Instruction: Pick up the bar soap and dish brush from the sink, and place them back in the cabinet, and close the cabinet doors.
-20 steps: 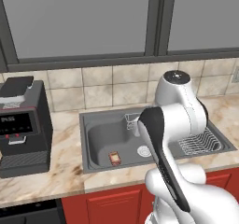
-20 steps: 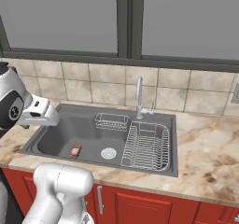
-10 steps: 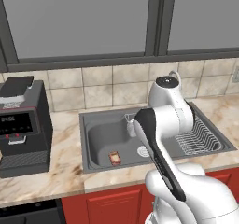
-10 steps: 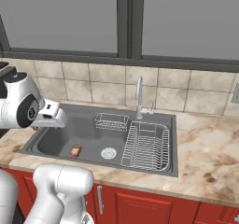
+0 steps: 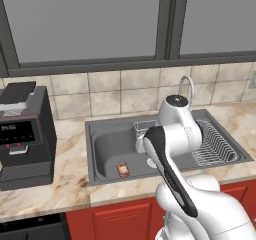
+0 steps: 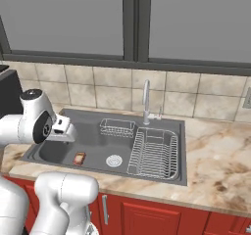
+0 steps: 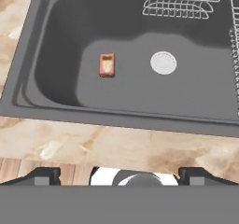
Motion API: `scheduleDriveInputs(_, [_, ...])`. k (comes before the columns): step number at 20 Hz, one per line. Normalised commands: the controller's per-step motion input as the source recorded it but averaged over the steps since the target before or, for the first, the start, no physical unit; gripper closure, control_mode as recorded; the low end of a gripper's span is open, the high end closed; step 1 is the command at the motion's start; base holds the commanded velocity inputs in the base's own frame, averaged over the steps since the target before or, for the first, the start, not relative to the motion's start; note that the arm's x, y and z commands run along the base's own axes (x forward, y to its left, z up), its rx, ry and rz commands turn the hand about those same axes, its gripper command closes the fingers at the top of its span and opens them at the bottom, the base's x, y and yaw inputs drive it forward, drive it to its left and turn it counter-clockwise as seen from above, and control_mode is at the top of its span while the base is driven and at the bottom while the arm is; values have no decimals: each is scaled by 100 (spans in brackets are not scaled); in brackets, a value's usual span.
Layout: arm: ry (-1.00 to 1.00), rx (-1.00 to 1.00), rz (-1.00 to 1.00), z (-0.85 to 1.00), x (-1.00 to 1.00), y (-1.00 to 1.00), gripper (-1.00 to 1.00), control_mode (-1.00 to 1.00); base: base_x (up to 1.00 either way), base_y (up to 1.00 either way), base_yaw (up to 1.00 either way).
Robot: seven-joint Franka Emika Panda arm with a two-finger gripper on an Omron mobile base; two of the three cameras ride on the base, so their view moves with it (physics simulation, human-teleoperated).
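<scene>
Soap is seen lying flat on the dark floor of the sink (image 7: pixel 56 45): the bar soap (image 7: pixel 107 65) rests left of the round white drain (image 7: pixel 163 62), apart from it, with bare basin floor on all its sides. In the left base view the bar soap (image 5: pixel 123 169) sits toward the front wall of the basin, and in the right base view it (image 6: pixel 79 157) lies near the front left corner, just left of the drain (image 6: pixel 113 160).

The gripper (image 7: pixel 119 174) is held above the marble counter strip (image 7: pixel 116 146) at the front edge of the sink, its two dark fingertips (image 7: pixel 39 175) set far apart at the bottom corners of the hand view, with nothing between them (the jaws stand wide and empty). The hand is seen over the left part of the basin in the right base view (image 6: pixel 62 129), well above the soap.

A small wire basket (image 7: pixel 177 1) hangs at the back wall of the basin, and a larger wire dish rack (image 6: pixel 154 153) occupies the right-hand section beside the drain. The silver faucet (image 6: pixel 146 102) rises behind the rack at the back rim. A black coffee machine (image 5: pixel 22 134) stands on the counter left of the sink, clear of its rim. Red cabinet fronts (image 6: pixel 142 214) run below the counter edge.
</scene>
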Motion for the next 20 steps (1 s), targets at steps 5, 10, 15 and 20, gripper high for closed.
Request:
scheduleDriveInputs(5, [0,3,0,-48,19,0,-100,-100,0,0,0])
scheduleDriveInputs(10, [0,1,0,-43,24,0,-100,-100,0,0,0])
scheduleDriveInputs(15, [0,0,0,-33,26,1,-100,-100,0,0,0])
scheduleDriveInputs(20, [2,0,0,-21,32,11,-100,-100,0,0,0])
